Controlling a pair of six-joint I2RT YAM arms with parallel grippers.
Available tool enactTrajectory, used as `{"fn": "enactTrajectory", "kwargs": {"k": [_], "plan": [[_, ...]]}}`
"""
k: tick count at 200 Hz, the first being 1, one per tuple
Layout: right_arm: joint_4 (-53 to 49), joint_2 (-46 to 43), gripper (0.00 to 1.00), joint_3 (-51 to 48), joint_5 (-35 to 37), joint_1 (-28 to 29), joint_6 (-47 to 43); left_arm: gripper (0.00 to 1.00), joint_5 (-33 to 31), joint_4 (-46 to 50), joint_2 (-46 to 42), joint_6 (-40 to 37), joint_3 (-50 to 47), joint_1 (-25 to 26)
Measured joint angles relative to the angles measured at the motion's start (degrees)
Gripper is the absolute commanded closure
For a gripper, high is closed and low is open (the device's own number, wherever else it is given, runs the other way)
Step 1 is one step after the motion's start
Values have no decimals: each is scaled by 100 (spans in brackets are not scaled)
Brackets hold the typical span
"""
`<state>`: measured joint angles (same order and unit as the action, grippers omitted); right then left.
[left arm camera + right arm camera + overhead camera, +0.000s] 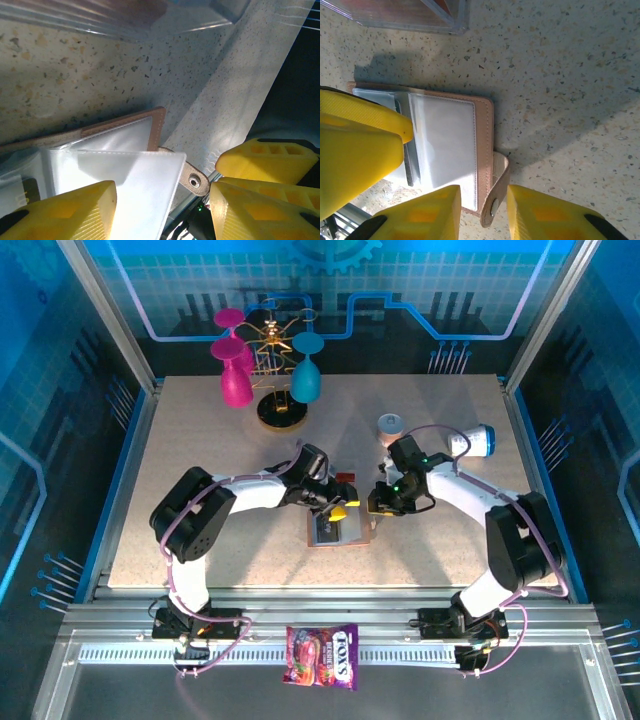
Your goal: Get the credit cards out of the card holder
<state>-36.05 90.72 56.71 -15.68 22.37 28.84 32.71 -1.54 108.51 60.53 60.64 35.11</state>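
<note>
- Tan-brown card holder (335, 528) lying open at mid tabletop (200, 440), between both claws.
- Left claw (162, 186) released, fingers (65, 210) spread either side of clear sleeve (135, 175).
- Right claw (483, 194) narrowly parted astride snap strap (499, 175); not gripping.
- Clear box (410, 15) just beyond holder.

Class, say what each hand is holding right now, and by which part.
The right hand is partly open astride the card holder's snap strap, holding nothing. The left hand stands open over the clear sleeves, gripping nothing.
</note>
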Motion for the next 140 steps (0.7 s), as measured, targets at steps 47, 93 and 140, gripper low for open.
{"fn": "enactTrajectory", "kwargs": {"k": [47,93,140], "plan": [[96,103,71,-57,-96,-4,-2,45,2,-7,0,70,0,0],[125,125,80,-151,-107,-4,-42,45,2,-4,0,87,-2,0],[153,118,88,-254,-122,-4,-17,45,-4,153,-33,24,-2,-35]]}}
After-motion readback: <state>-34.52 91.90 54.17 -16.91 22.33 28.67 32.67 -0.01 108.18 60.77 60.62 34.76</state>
